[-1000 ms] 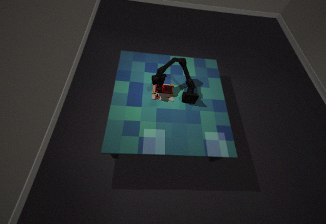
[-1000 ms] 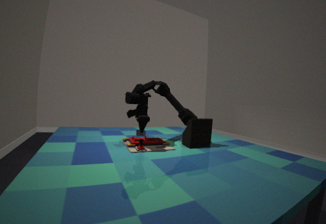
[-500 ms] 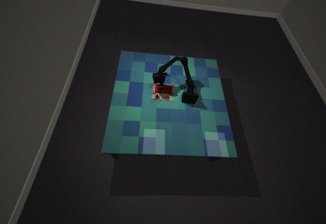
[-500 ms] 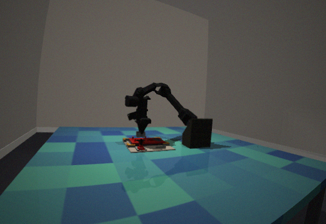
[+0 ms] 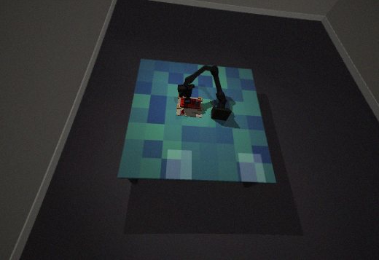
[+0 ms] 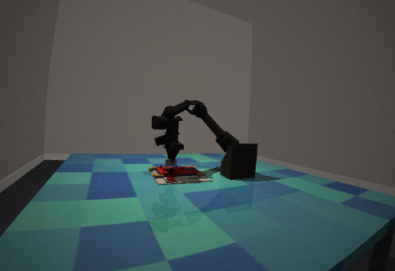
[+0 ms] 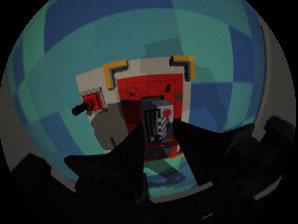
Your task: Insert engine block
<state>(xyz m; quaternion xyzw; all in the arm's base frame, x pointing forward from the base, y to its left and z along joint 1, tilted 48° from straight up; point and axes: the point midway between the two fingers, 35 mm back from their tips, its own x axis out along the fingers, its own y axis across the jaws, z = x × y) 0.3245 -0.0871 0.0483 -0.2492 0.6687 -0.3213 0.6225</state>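
The grey engine block [image 7: 160,120] [image 6: 170,162] is between the fingers of my gripper [image 7: 157,123] [image 6: 172,159], which is shut on it. The block is upright over the red car body [image 7: 175,86] [image 6: 186,171] [image 5: 184,104], and its lower end looks at or just above the body's top. In the wrist view its slotted face and a red round mark show. The block covers most of the opening, so the rib and the fit at the opening cannot be made out.
The body lies on a pale board [image 7: 86,80] between yellow-and-black corner brackets [image 7: 116,67] [image 7: 183,59]. A red part with a black knob [image 7: 93,102] [image 6: 170,179] stands on the board beside the body. The robot's base [image 6: 243,161] [image 5: 221,113] is to the right.
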